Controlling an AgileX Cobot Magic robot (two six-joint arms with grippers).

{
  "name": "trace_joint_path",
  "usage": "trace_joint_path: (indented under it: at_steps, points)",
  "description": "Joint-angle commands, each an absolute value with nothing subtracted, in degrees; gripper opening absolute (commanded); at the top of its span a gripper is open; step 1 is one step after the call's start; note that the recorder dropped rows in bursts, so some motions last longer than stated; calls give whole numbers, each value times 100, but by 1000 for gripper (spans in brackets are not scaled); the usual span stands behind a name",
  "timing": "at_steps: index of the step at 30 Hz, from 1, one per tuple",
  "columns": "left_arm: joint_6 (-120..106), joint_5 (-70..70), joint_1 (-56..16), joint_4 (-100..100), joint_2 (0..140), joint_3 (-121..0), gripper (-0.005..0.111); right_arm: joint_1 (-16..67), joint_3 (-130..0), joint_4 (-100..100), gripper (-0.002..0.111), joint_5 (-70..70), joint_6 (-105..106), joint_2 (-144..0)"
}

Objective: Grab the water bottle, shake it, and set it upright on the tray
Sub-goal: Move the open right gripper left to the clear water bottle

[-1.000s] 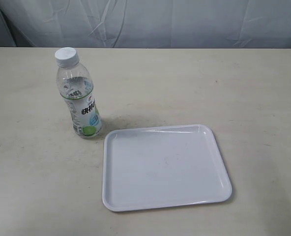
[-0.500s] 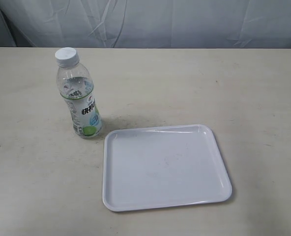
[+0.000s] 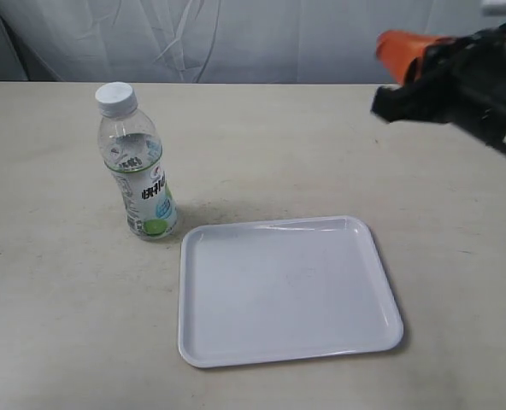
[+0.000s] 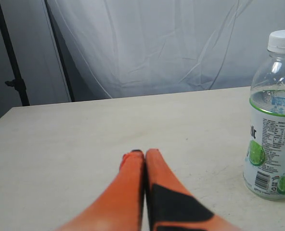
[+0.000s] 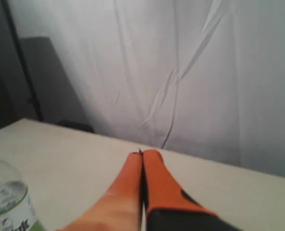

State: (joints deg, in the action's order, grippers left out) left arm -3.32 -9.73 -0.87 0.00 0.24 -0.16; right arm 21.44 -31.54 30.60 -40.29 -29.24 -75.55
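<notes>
The water bottle (image 3: 139,166) stands upright on the table, clear with a white cap and a lime on its label, just off the far left corner of the white tray (image 3: 197,342). It also shows in the left wrist view (image 4: 274,118) and partly in the right wrist view (image 5: 7,202). My right gripper (image 3: 388,53) hangs shut and empty above the table at the far right, well away from the bottle. My left gripper (image 4: 143,154) is shut with nothing in it, well above bare table, beside the bottle; it is outside the exterior view.
A beige table (image 3: 321,145) carries everything, with a wrinkled white cloth backdrop (image 3: 261,38) behind its far edge. A dark stand (image 4: 10,62) rises beyond the table in the left wrist view.
My right arm has come into the exterior view at the upper right. The bottle and tray have not moved.
</notes>
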Motion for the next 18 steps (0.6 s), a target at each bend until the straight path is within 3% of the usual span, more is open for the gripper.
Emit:
trace_joint_path:
  at_steps: [1,7,9,11,16,18]
  points:
    - [-317,-915,-127,0,0,0,2,2993,-3189,2319,-1,-4620,-1979,-8574]
    - [-317,-915,-127,0,0,0,2,3617,-3777,2438,0,-4963,-1509,-9644]
    - [-317,-915,-127,0,0,0,2,3693,-4054,2828,9,-4963,-1509,-9862]
    - [-317,-915,-127,0,0,0,2,3789,-4337,3267,26,-4935,-1509,-10023]
    - [-317,-915,-127,0,0,0,2,4076,-4874,2986,92,-4511,-1509,-10178]
    - [-317,-915,-127,0,0,0,2,4153,-5104,2931,104,-4079,-1509,-10189]
